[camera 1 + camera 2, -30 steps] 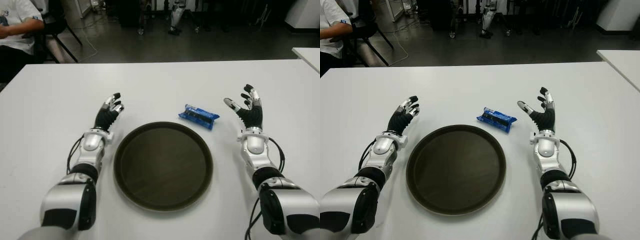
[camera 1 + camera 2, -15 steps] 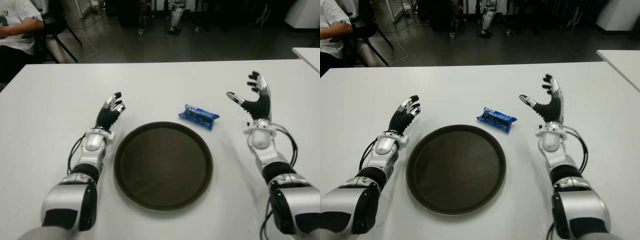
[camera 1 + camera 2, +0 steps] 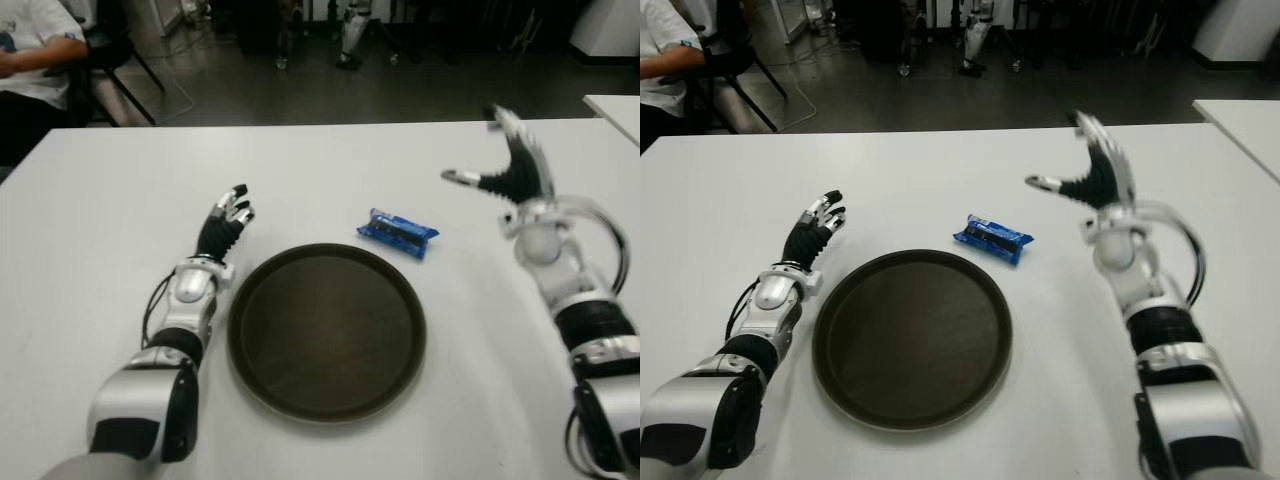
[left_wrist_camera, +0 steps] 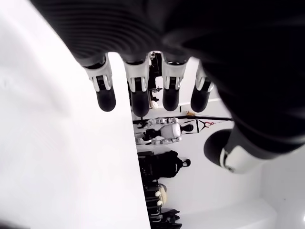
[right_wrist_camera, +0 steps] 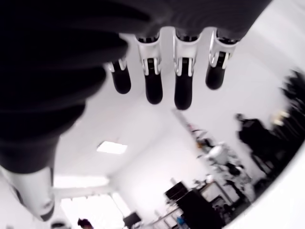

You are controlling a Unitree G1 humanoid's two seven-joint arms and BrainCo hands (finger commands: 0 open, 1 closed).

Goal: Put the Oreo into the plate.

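Right hand (image 3: 510,170) shows raised, fingers spread and empty, to the right of the blue Oreo (image 3: 397,231), which lies on the white counter (image 3: 330,160) just beyond the dark plate (image 3: 326,330). Left hand (image 3: 812,228), left of the plate, is spread too. Both wrist views show extended fingers (image 5: 153,81) holding nothing.

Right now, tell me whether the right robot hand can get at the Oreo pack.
Probably yes. The right robot hand is raised and open, right of the Oreo pack, with only bare table between them.

Oreo (image 3: 397,232): glossy blue plastic wrapper. Plate (image 3: 327,330): dark, matt, smooth. Table (image 3: 110,200): smooth white. Hands: black rubbery, silver glossy shells.
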